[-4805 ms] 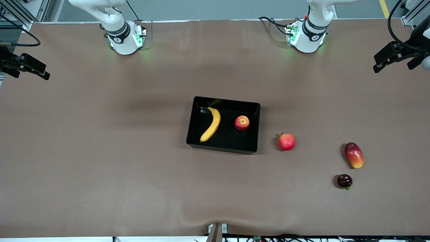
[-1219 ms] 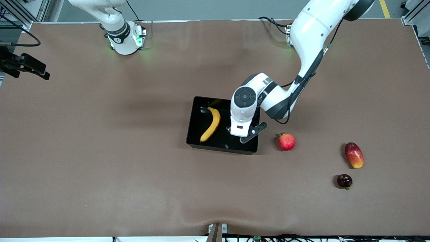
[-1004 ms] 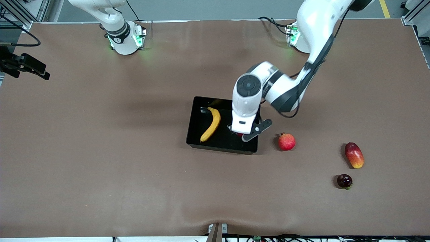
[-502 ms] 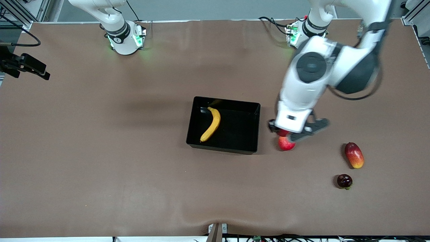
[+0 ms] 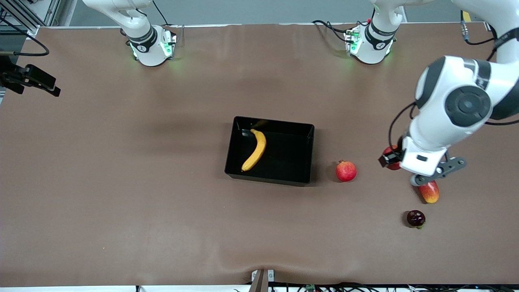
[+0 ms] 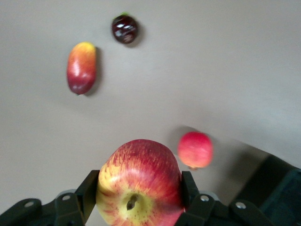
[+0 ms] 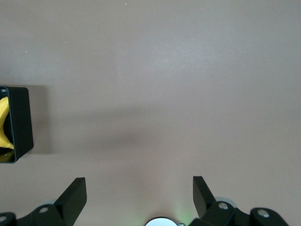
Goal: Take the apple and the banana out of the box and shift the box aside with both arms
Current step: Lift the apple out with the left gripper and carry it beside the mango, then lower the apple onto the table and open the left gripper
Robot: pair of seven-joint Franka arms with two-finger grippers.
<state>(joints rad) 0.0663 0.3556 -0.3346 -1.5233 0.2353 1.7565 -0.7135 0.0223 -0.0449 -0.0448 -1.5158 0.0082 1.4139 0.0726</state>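
The red-and-yellow apple point(image 6: 138, 181) is up in the air, and my left gripper point(image 6: 139, 200) is shut on it, one black finger on each side. In the front view the apple point(image 5: 390, 156) and left gripper point(image 5: 392, 159) hang over the table between the pomegranate and the mango. The black box point(image 5: 265, 178) sits mid-table with the yellow banana point(image 5: 254, 149) lying in it. My right gripper point(image 7: 138, 181) waits open and empty at the right arm's end of the table point(image 5: 40, 83); its view catches a corner of the box point(image 7: 19, 120) and the banana point(image 7: 3, 129).
A red pomegranate point(image 5: 346, 171) lies beside the box toward the left arm's end. A red-and-yellow mango point(image 5: 430, 192) is partly covered by the left hand. A dark round fruit point(image 5: 415, 218) lies nearer the front camera than the mango.
My left gripper lifted the apple out of the box and carried it past the pomegranate toward the left arm's end of the table. The right arm has not moved.
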